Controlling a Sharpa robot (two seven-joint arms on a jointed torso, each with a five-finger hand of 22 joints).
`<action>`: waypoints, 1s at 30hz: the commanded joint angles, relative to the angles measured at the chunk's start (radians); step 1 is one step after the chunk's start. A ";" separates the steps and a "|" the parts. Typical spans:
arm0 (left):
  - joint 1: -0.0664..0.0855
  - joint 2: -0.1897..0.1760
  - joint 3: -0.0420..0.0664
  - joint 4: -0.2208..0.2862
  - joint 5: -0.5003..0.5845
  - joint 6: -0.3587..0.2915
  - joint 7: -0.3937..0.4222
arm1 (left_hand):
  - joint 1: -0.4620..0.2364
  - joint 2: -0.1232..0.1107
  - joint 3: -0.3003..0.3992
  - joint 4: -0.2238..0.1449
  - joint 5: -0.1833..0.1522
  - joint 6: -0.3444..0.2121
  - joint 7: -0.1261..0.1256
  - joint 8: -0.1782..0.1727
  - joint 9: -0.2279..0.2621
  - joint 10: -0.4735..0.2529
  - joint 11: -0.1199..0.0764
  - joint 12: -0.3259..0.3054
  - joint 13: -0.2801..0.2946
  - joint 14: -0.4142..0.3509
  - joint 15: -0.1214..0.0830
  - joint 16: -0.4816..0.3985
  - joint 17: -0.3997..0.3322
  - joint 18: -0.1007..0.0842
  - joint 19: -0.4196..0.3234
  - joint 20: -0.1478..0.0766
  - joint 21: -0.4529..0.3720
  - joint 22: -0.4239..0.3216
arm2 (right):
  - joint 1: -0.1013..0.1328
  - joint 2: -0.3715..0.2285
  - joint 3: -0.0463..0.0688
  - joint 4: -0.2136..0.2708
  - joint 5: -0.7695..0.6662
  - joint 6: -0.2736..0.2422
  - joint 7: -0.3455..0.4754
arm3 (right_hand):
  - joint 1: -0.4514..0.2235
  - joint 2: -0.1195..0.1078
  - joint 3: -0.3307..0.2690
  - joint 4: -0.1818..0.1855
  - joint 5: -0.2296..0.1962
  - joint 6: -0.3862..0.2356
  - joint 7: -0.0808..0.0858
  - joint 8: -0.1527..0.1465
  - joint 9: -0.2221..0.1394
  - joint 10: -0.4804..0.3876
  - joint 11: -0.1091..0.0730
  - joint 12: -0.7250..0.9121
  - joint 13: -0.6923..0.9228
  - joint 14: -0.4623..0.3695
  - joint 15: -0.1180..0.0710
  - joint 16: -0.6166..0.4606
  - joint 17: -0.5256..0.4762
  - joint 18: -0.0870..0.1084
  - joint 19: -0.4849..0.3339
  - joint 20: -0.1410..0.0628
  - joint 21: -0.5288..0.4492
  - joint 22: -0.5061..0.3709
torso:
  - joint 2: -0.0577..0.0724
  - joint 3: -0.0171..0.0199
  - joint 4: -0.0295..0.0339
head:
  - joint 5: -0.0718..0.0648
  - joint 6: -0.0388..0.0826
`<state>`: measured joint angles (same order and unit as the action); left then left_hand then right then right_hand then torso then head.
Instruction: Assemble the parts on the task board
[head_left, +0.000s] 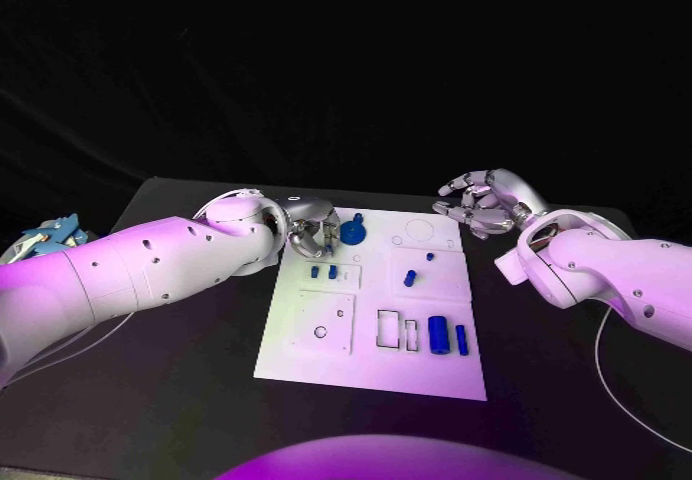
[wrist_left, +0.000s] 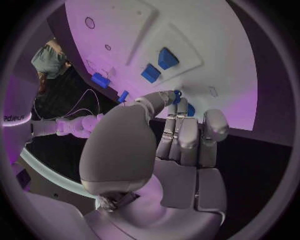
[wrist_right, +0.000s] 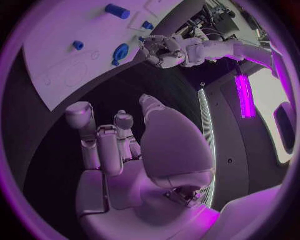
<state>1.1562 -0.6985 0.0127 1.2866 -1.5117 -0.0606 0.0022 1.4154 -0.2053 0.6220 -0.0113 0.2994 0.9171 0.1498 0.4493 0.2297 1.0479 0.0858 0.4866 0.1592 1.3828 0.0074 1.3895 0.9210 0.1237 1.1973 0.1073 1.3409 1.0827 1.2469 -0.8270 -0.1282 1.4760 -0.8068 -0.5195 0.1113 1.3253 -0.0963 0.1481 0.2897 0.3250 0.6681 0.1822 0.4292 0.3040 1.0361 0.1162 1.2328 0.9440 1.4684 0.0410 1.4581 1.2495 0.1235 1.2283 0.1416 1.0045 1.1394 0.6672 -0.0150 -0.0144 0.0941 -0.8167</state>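
On the black counter (head_left: 173, 340) lay the flat white rectangular task board (head_left: 325, 360), its long axis running away from the robot. The silver left hand (head_left: 307, 235) sat at the board's far left corner, much nearer the work than the silver right hand (head_left: 483, 205), which hovered off the far right corner, fingers curled on nothing. The left hand's fingertips (wrist_left: 170, 96) were at a small blue peg; whether they actually gripped it could not be told. Other blue pegs (head_left: 330, 271) lay just toward the robot.
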 joint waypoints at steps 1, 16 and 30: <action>0.000 0.003 0.000 0.001 0.009 0.016 0.000 | -0.001 0.009 -0.005 0.002 0.002 0.008 0.002 -0.005 -0.001 0.010 -0.005 -0.003 -0.002 0.000 0.002 -0.001 -0.003 -0.009 0.000 0.002 0.004 -0.002 | -0.001 0.000 0.000 0.001 -0.005 0.001 0.008 | -0.006 0.005 0.005 -0.001 0.005 -0.005 0.015 0.006 -0.001 -0.001 -0.003 -0.004 0.001 0.007 -0.005 -0.003 -0.001 0.008 -0.005 -0.002 -0.007 -0.001 | 0.000 0.0002 0.0005 | 0.000 -0.001; 0.000 0.006 0.000 0.000 0.011 0.037 -0.008 | -0.001 0.010 -0.005 0.002 0.001 0.009 0.002 -0.006 -0.001 0.011 -0.005 -0.004 -0.001 -0.002 0.002 -0.003 -0.008 -0.009 0.000 0.002 0.004 -0.001 | -0.001 0.000 0.000 -0.001 -0.005 0.001 0.008 | -0.006 0.005 0.005 -0.001 0.005 -0.005 0.015 0.006 -0.001 -0.001 -0.003 -0.004 0.001 0.007 -0.005 -0.003 -0.001 0.008 -0.005 -0.002 -0.007 -0.001 | 0.000 0.0001 0.0002 | 0.000 -0.003; -0.001 0.011 -0.003 -0.007 0.011 0.041 -0.014 | -0.003 0.009 -0.007 0.002 -0.002 0.009 0.001 -0.008 -0.002 0.011 -0.005 -0.006 -0.001 -0.001 0.002 -0.002 -0.003 -0.008 -0.006 0.002 0.001 -0.008 | -0.001 0.000 0.000 -0.001 -0.005 0.001 0.008 | -0.006 0.004 0.007 -0.002 0.006 -0.005 0.014 0.009 -0.004 -0.001 -0.004 -0.004 -0.002 0.007 -0.006 -0.006 -0.004 0.009 -0.004 -0.003 -0.012 -0.004 | 0.000 -0.0002 -0.0002 | 0.000 -0.003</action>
<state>1.1565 -0.6903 0.0108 1.2791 -1.5067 -0.0373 -0.0092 1.4128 -0.2080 0.6190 -0.0082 0.2964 0.9207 0.1535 0.4465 0.2295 1.0515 0.0821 0.4759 0.1572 1.3828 0.0074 1.3895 0.9137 0.1238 1.1972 0.1073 1.3409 1.0759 1.2464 -0.8269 -0.1283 1.4746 -0.8068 -0.5198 0.1115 1.3253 -0.0963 0.1510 0.2869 0.3250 0.6681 0.1822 0.4369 0.3010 1.0361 0.1162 1.2328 0.9439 1.4684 0.0410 1.4581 1.2464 0.1235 1.2283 0.1416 0.9959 1.1367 0.6673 -0.0151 -0.0142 0.0944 -0.8198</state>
